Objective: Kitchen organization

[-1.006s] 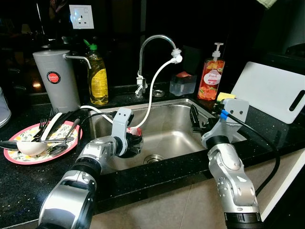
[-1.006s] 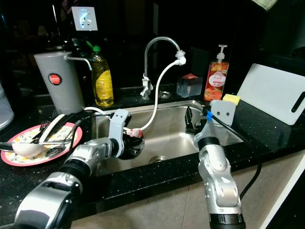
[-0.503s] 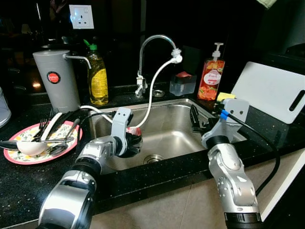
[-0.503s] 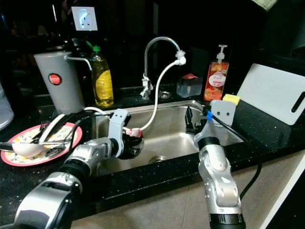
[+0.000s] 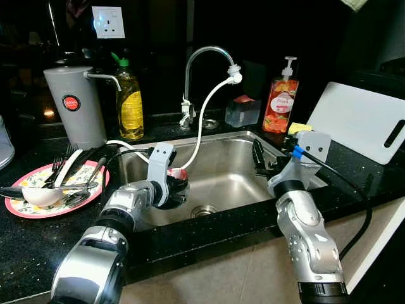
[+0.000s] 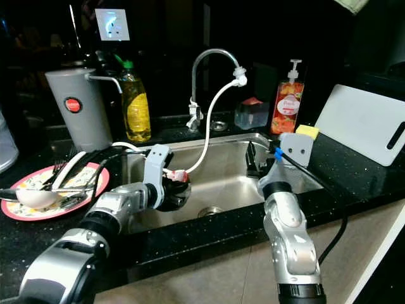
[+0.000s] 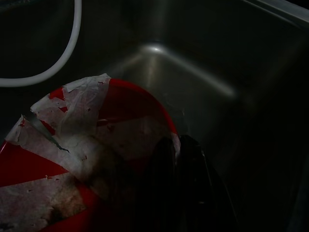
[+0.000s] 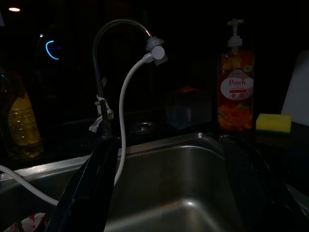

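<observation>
The left gripper (image 7: 176,159) is holding a red bowl (image 7: 96,159) over the sink (image 5: 234,183), jaws clamped together on its rim, likely so the torn paper stuck inside can be rinsed under the white hose (image 5: 205,111). The right gripper (image 5: 261,158) is hovering at the sink's right edge, jaws wide apart, empty. A plate (image 5: 19,206) of cutlery is waiting on the counter (image 5: 38,240), left of the sink.

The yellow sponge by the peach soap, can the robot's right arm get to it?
Probably yes. The right gripper is open over the sink's right side, and the yellow sponge lies just behind it on the counter, beside the peach soap bottle, with nothing between.
</observation>
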You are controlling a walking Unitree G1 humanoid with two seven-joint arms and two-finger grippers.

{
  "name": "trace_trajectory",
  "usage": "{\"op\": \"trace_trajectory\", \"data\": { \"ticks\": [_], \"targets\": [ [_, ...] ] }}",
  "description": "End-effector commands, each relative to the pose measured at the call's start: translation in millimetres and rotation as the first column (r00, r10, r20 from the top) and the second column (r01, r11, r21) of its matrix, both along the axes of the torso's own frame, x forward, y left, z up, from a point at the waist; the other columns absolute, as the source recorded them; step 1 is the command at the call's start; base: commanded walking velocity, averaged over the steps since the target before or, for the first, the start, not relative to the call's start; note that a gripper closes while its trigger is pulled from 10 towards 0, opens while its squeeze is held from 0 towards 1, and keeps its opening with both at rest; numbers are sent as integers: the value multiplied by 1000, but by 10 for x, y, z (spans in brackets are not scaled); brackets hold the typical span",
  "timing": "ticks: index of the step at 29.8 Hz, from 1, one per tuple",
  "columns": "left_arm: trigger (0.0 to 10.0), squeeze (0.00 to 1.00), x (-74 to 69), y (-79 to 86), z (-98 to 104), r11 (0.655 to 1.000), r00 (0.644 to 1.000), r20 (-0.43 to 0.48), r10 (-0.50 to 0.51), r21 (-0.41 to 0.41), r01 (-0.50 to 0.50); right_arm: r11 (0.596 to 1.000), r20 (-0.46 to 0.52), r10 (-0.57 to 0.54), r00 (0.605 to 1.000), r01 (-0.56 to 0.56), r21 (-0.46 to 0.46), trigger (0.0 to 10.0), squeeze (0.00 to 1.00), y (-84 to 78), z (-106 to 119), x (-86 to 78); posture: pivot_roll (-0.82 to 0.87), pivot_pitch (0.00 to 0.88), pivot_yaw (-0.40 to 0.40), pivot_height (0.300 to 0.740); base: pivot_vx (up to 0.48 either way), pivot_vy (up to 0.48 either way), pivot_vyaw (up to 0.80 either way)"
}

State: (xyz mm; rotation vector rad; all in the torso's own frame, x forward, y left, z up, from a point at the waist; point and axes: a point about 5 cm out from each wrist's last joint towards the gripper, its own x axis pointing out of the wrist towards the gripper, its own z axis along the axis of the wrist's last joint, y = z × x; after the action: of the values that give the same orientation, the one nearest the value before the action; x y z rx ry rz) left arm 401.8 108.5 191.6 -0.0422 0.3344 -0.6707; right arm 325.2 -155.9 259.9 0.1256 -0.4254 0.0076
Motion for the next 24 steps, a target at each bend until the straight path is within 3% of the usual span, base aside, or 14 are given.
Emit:
{"op": "trace_trajectory", "data": {
  "ticks": [1,24],
  "targets": [
    [10000,0,10,0,17,1000,1000,10,3,4,-3,1000,12,5,1000,-5,2,10000,0,2,37,-13,-79,0,-2,740,0,0,0],
    [10000,0,-8,39,-69,1000,1000,-8,25,6,-25,1000,14,8,1000,-8,0,10000,0,8,41,-16,-81,0,-3,740,0,0,0]
  ]
}}
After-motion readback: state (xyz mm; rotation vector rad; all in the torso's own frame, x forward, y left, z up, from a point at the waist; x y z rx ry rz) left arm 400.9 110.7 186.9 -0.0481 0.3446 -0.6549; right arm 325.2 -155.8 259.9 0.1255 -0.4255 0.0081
